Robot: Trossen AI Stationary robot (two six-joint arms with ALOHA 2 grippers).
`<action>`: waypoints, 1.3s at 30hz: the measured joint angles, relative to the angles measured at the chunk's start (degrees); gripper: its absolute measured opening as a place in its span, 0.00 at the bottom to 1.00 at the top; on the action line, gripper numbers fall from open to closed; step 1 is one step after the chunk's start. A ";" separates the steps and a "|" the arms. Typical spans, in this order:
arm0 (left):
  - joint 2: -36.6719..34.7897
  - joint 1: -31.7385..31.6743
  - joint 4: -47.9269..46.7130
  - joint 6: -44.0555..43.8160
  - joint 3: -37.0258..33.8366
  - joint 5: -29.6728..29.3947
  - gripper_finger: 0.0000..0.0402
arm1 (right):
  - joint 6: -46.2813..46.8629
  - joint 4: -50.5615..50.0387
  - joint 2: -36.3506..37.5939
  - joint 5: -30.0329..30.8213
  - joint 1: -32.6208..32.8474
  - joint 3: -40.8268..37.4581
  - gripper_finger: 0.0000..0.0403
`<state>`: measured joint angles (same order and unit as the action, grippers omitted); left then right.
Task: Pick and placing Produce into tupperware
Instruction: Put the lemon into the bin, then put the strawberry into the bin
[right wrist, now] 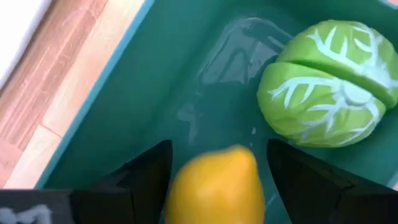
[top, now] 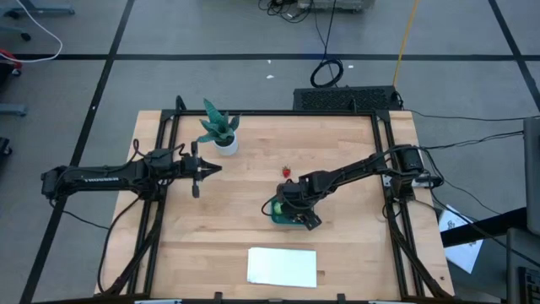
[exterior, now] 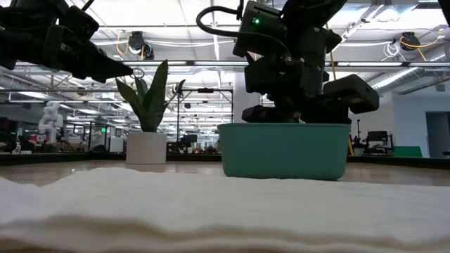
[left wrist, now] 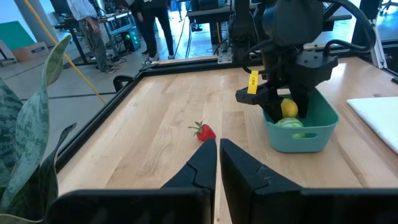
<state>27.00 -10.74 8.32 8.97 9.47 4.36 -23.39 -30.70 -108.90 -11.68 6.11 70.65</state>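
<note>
The right gripper (left wrist: pixel 287 107) is reaching down into the teal container (left wrist: pixel 302 133), its fingers spread around the lemon (right wrist: pixel 217 186), beside the green piece (right wrist: pixel 328 93). The strawberry (left wrist: pixel 204 131) is lying on the table (top: pixel 245 211). The left gripper (top: pixel 211 170), fingers nearly together and empty, is waiting near the potted plant (top: pixel 221 128).

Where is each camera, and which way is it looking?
High view: overhead, facing down; both arms show.
Low view: at table height, facing the tupperware; arms come from above.
Left wrist view: past the left gripper toward the strawberry.
Right wrist view: inside the tupperware, lemon between its fingers.
Both wrist views share lemon and cabbage.
</note>
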 joint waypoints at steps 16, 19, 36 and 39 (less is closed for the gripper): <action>0.00 0.00 0.02 0.00 0.00 0.02 0.06 | 0.25 -0.53 2.73 2.24 0.00 0.97 0.63; -0.01 0.00 0.02 0.00 0.00 0.02 0.06 | -0.03 -1.38 3.12 2.93 0.00 1.68 0.62; 0.00 -0.02 0.00 0.02 0.00 0.00 0.06 | -0.25 -7.59 3.46 3.00 -0.17 3.02 0.26; 0.00 0.00 -0.01 0.02 0.00 0.00 0.06 | -0.28 -9.54 3.58 4.21 -0.15 4.62 0.17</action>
<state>27.00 -10.74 8.30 8.99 9.47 4.36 -23.67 -40.24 -105.32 -7.47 5.96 75.27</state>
